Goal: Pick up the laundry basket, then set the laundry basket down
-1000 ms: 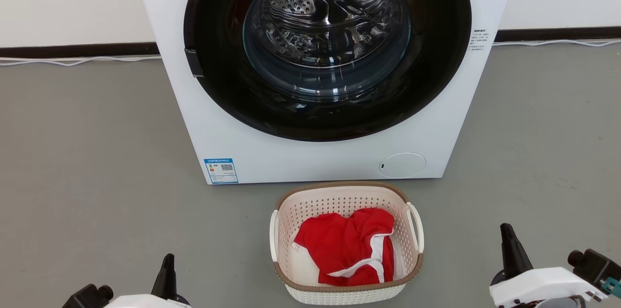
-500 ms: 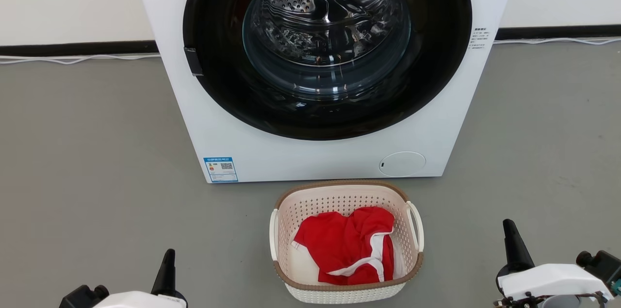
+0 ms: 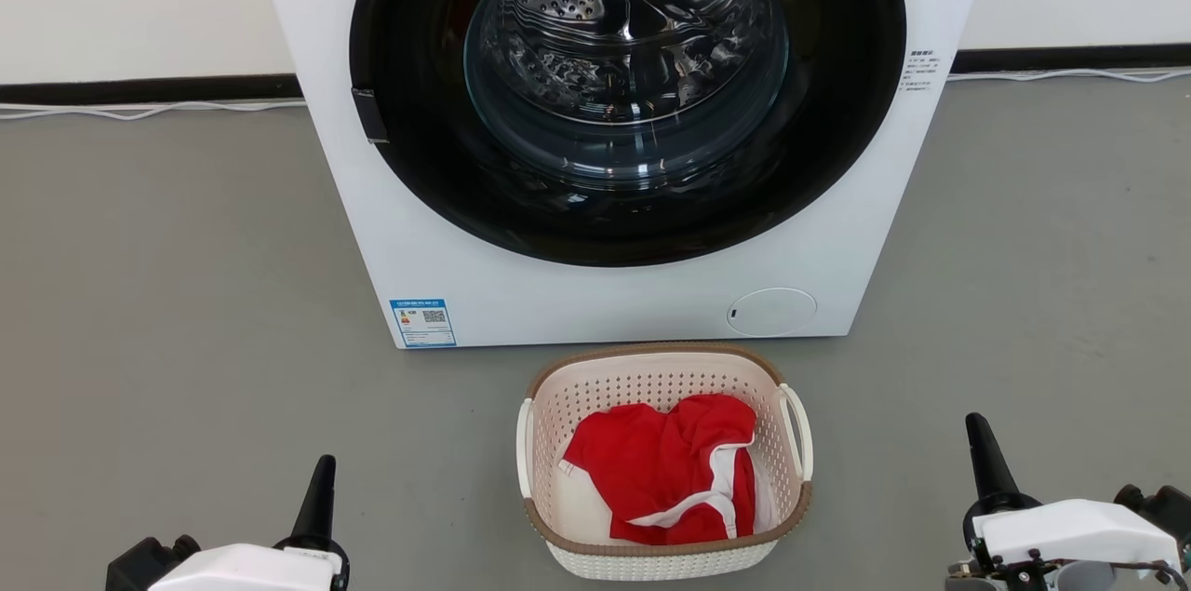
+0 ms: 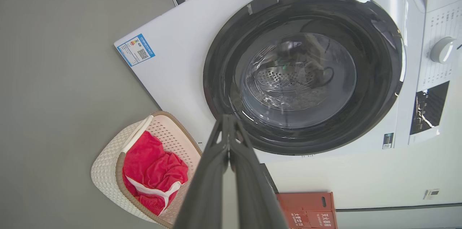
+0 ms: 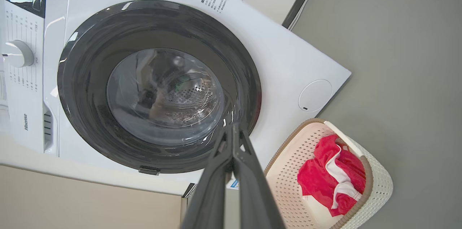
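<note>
The washer (image 3: 605,154) stands on the floor (image 3: 167,293). The basket (image 3: 651,379) sits on the floor just before it, between the two claws. Judged light, stiff perforated plastic: take hold at the side handles (image 3: 798,419). A red garment (image 3: 661,470) hides the basket bottom. The left claw (image 3: 318,490) and right claw (image 3: 986,456) are both closed, empty, and apart from the basket.

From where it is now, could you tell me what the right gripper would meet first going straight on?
Probably the washing machine's door: in its wrist view the shut right gripper aims at the door's lower part, though depth is unclear. The laundry basket sits off that line.
</note>
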Tool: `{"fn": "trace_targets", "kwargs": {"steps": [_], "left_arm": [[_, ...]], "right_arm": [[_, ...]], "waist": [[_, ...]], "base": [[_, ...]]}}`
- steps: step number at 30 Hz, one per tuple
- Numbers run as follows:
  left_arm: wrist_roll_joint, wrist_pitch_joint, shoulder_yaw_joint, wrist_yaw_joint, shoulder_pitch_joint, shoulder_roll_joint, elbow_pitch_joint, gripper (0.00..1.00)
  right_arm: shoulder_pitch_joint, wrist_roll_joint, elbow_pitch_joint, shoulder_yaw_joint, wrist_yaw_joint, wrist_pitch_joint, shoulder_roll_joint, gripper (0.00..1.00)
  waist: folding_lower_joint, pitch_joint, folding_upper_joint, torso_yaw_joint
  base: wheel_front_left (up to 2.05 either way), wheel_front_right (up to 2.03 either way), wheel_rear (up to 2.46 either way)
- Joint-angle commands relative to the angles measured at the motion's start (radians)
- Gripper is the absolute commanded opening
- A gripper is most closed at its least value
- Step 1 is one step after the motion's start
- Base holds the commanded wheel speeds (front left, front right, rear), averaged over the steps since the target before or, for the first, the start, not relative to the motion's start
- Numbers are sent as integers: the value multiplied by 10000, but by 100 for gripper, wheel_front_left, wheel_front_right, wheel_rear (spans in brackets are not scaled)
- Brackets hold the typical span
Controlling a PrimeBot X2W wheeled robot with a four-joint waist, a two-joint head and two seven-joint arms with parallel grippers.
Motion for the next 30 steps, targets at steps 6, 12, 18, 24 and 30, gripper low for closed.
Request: {"fn": "trace_targets", "kwargs": {"steps": [6, 12, 18, 24, 30], "left_arm": [[-753, 241, 275, -218, -622, 119, -390, 0], [-1355, 417, 323, -300, -682, 129, -475, 0], [-1954, 593, 371, -382, -740, 139, -560, 0], [-2556, 770, 419, -464, -799, 149, -645, 0], [-3158, 947, 467, -546, -858, 160, -730, 0]], "right_arm": [[-409, 993, -475, 136, 54, 250, -51, 0], [-420, 1791, -604, 127, 58, 423, -49, 0], [-430, 2584, -731, 119, 61, 594, -48, 0], [-440, 3381, -860, 111, 64, 767, -46, 0], [-450, 4179, -988, 102, 68, 939, -44, 0]], "waist": [[0, 19, 0, -2], [0, 39, 0, -3], [0, 59, 0, -5], [0, 79, 0, -7], [0, 99, 0, -8]], "base": [[0, 0, 0], [0, 0, 0], [0, 0, 0], [0, 0, 0], [0, 0, 0]]}}
